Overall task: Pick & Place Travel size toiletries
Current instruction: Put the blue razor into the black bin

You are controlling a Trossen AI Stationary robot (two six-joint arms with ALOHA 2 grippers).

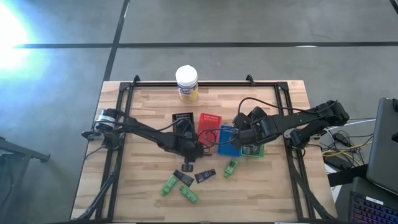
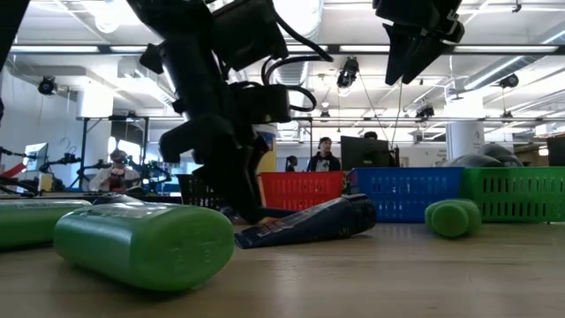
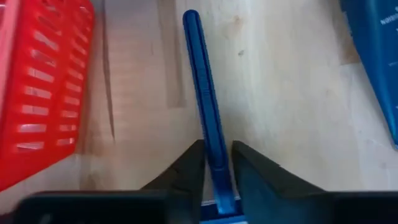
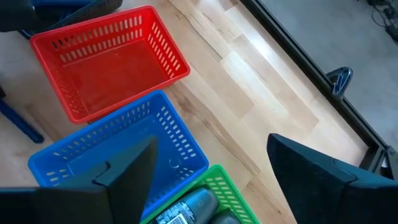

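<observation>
My left gripper (image 1: pixel 191 154) (image 3: pixel 217 146) hangs over the table's middle, just near of the red tray (image 1: pixel 209 124), and is shut on a thin blue stick (image 3: pixel 202 93). My right gripper (image 1: pixel 250 142) (image 4: pixel 211 143) hovers open above the blue tray (image 4: pixel 124 155) and the green tray (image 4: pixel 214 186), touching nothing. A grey mini bottle (image 4: pixel 193 208) lies in the green tray. On the near table lie green tubes (image 1: pixel 168 185) (image 1: pixel 189 194) (image 1: pixel 231 167) and dark navy packets (image 1: pixel 183 178) (image 1: pixel 205 176). My left gripper pinches the blue stick between its two fingers at one end (image 3: pixel 219 171). The fingers come from above, pointing down, and the stick runs out sideways, crosswise to them. Its free end (image 3: pixel 190 17) points sideways along the wooden table; whether it touches, I cannot tell.
A white-capped yellow jar (image 1: pixel 186 84) stands at the far edge. A black tray (image 1: pixel 182 119) sits left of the red one. A black frame (image 1: pixel 283 112) rims the table. In the low view a green tube (image 2: pixel 146 243) lies close and people sit beyond the table.
</observation>
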